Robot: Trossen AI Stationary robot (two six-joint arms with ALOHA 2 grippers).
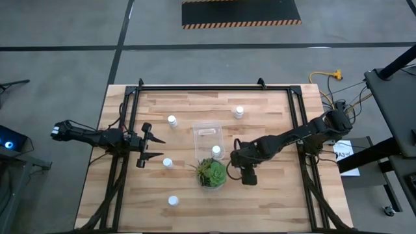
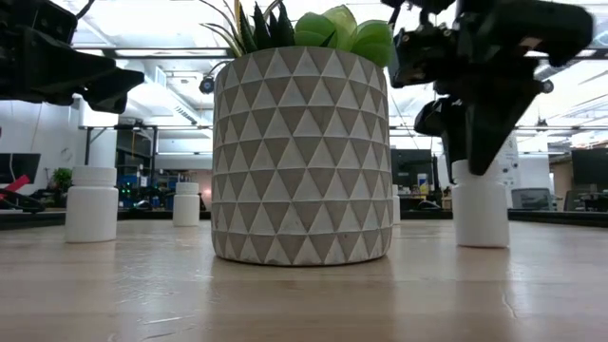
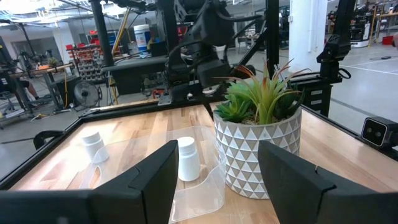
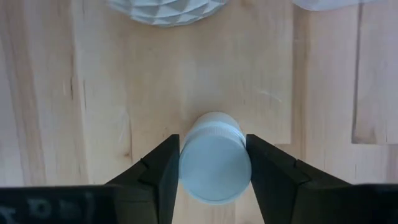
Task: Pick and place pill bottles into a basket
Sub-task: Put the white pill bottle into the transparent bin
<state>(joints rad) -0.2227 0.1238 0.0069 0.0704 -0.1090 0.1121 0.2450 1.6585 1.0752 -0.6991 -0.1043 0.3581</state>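
Observation:
My right gripper points down over a white pill bottle that stands on the table right of the potted plant, and it is shut on the bottle's cap. The clear basket lies beyond the plant and holds one upright bottle. Other bottles stand on their bases at the far left, the far right, left of the plant and near the front. My left gripper is open and empty at the table's left. My right gripper pinches the bottle's white cap between its two fingers, one on each side. The fingers come from above, pointing down. The bottle stands upright with its base on the table.
The plant's triangle-patterned pot stands close to the left of the held bottle. A black frame rail runs round the table. There is bare wood at the near right.

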